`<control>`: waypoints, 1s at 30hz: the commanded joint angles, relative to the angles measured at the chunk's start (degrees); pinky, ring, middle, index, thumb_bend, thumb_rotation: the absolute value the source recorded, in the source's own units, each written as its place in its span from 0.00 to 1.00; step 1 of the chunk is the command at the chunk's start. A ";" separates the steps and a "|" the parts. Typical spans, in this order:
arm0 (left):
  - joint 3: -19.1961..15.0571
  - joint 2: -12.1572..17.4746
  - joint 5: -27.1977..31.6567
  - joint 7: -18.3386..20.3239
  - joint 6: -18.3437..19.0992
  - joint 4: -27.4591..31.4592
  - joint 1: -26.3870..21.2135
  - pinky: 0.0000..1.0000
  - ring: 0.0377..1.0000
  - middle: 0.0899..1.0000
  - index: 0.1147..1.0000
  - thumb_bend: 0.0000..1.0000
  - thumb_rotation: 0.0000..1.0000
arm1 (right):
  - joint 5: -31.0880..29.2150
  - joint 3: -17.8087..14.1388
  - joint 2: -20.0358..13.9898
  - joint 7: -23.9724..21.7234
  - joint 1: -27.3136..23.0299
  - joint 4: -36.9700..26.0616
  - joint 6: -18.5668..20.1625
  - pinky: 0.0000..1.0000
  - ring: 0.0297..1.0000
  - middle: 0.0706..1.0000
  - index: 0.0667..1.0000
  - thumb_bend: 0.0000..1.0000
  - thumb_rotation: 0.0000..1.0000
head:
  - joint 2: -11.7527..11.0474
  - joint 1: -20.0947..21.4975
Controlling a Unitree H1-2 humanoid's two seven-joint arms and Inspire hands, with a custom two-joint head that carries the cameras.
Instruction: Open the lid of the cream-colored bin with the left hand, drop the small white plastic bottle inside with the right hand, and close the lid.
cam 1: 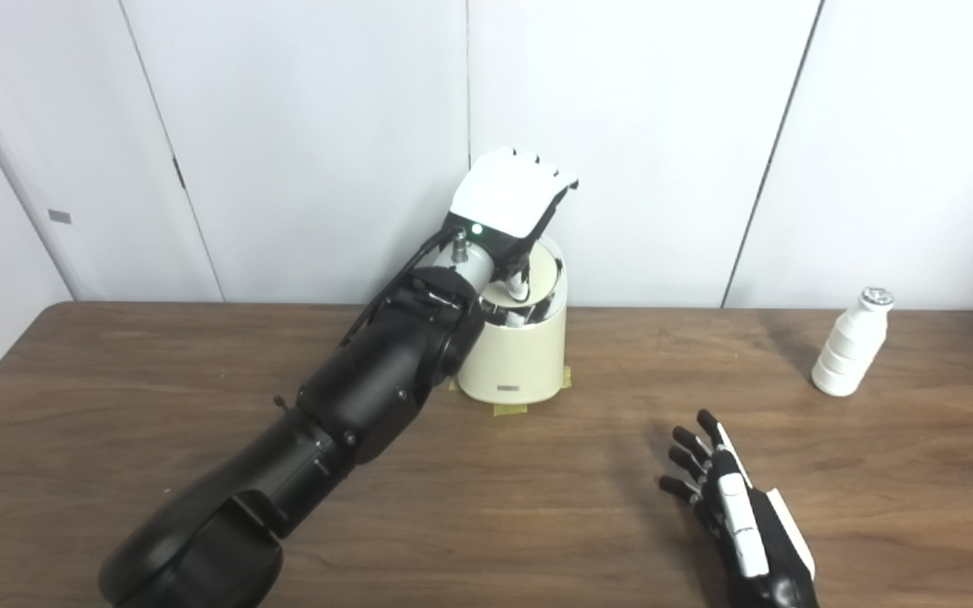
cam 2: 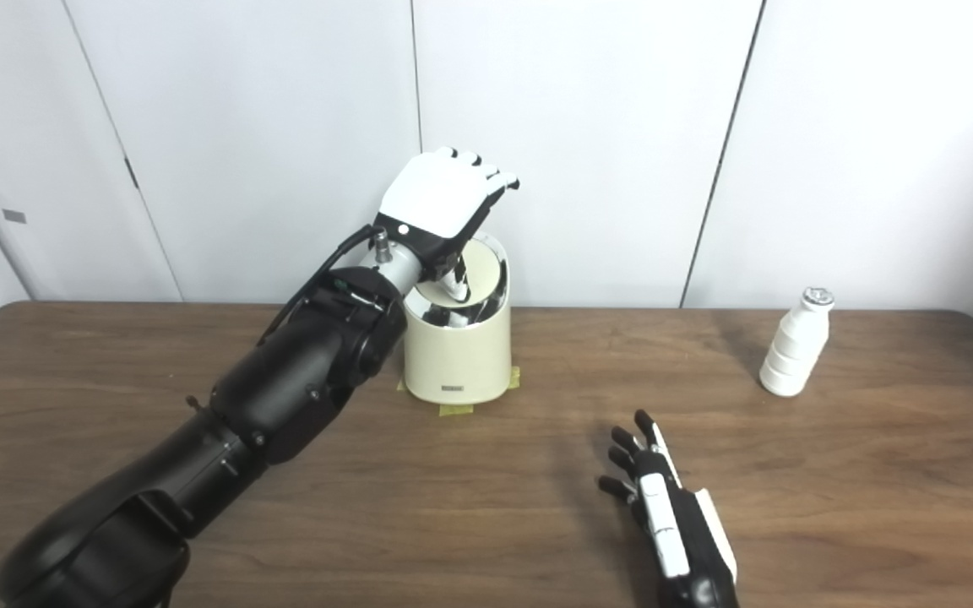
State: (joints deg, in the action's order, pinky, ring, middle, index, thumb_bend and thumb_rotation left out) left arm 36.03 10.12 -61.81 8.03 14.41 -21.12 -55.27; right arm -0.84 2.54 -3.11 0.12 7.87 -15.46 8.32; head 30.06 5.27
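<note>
The cream-colored bin (cam 1: 513, 359) stands at the back middle of the table. Its lid (cam 1: 549, 272) is shut, so the inside of the bin is hidden. My left hand (cam 1: 510, 201) is over the bin's mouth, fingers held out above the lid and thumb pointing down at it. The small white plastic bottle (cam 1: 850, 344) stands upright at the far right, by itself. My right hand (cam 1: 727, 494) hovers near the table's front edge, fingers spread and holding nothing, well short of the bottle.
The brown wooden table (cam 1: 157, 380) backs onto white wall panels. Strips of yellow tape (cam 1: 510, 411) sit at the bin's base. My left forearm crosses the table's left half from the bottom edge up to the bin.
</note>
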 commanded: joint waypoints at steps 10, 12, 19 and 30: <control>-11.16 -0.51 8.62 7.39 4.40 6.12 -2.69 0.81 0.88 0.88 0.88 0.97 0.01 | -0.98 -0.53 0.99 -0.15 1.77 -1.56 -0.69 0.82 0.92 0.92 1.00 0.56 1.00 | -0.05 -0.16; -13.55 -0.34 10.65 7.84 4.91 7.85 -3.33 0.76 0.84 0.86 0.86 0.98 0.02 | -0.89 -0.44 0.70 -0.35 1.59 -1.20 -1.13 0.82 0.92 0.93 1.00 0.56 1.00 | -0.14 -0.16; -19.31 0.20 15.56 9.99 8.78 14.27 -5.08 0.65 0.79 0.82 0.78 0.94 0.00 | -0.89 -0.45 0.10 -0.84 0.86 -0.18 -1.41 0.82 0.92 0.93 1.00 0.54 1.00 | -0.37 -0.46; -30.51 -1.17 27.78 8.38 12.24 21.95 -0.10 0.58 0.69 0.73 0.74 0.67 0.11 | -2.31 -1.08 -0.16 -1.65 0.48 0.28 -1.58 0.84 0.93 0.93 1.00 0.56 1.00 | -0.15 -0.79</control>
State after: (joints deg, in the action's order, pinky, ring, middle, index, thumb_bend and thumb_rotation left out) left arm 6.86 8.92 -35.62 18.11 26.22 -0.63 -54.96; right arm -2.73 1.88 -3.41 -1.02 7.15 -14.63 8.16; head 29.88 4.48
